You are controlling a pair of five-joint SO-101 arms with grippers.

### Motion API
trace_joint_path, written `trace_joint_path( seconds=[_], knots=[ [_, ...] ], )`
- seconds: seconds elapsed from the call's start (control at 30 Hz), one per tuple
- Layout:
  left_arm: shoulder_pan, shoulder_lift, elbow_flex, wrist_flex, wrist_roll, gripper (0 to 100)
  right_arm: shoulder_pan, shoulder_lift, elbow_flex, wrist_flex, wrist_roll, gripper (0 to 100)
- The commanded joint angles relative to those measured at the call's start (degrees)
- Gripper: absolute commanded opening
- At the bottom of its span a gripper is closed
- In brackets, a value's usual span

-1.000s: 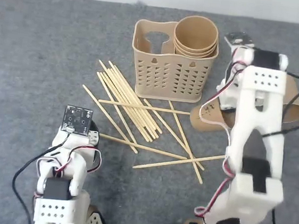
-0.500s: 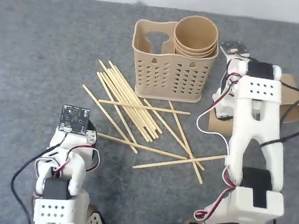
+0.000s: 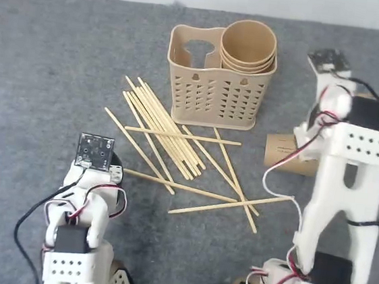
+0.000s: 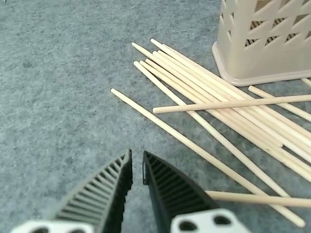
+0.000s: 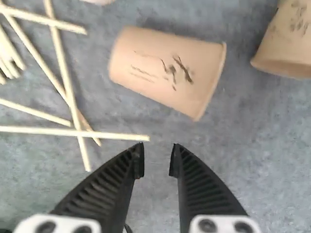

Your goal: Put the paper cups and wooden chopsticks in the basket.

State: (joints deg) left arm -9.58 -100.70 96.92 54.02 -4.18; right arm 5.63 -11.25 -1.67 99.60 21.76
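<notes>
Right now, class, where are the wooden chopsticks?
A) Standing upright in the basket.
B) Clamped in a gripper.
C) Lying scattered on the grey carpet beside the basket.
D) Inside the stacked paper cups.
C: the wooden chopsticks lie scattered flat on the grey carpet in front of the basket, none inside it.

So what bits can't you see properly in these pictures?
Lying cup, high view: one end hidden behind the right arm.
Another loose cup, right wrist view: cut off by the edge.
Basket, left wrist view: cut off, inside hidden.
Stacked cups, high view: nested, count unclear.
</notes>
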Motion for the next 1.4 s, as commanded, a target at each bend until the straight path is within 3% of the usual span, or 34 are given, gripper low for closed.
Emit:
trace_joint_path(
  seconds=[0.0, 0.17, 0.53, 0.83, 0.93, 1.37],
  knots=[
    [-0.18, -0.97, -0.22, -1.23, -0.44, 4, 5.85, -0.31, 5.27, -6.73, 4.40, 11.1],
    [-0.18, -0.97, -0.22, -1.23, -0.44, 4, 7.69, 2.77, 12.57, -16.48, 4.75, 11.3],
    [-0.18, -0.97, -0.22, -1.23, -0.44, 4, 4.97, 8.57, 14.59, -22.73, 4.66, 11.3],
    [-0.18, -0.97, -0.22, -1.58, -0.44, 4, 4.97, 9.10, 14.33, -21.23, 4.84, 10.8],
    [-0.18, -0.97, -0.22, -1.58, -0.44, 4, 4.97, 4.53, 14.24, -18.24, 8.26, 10.8],
    [-0.18, -0.97, -0.22, -1.58, -0.44, 4, 12.70, 0.84, 15.30, -29.41, 10.55, 10.8]
  ],
)
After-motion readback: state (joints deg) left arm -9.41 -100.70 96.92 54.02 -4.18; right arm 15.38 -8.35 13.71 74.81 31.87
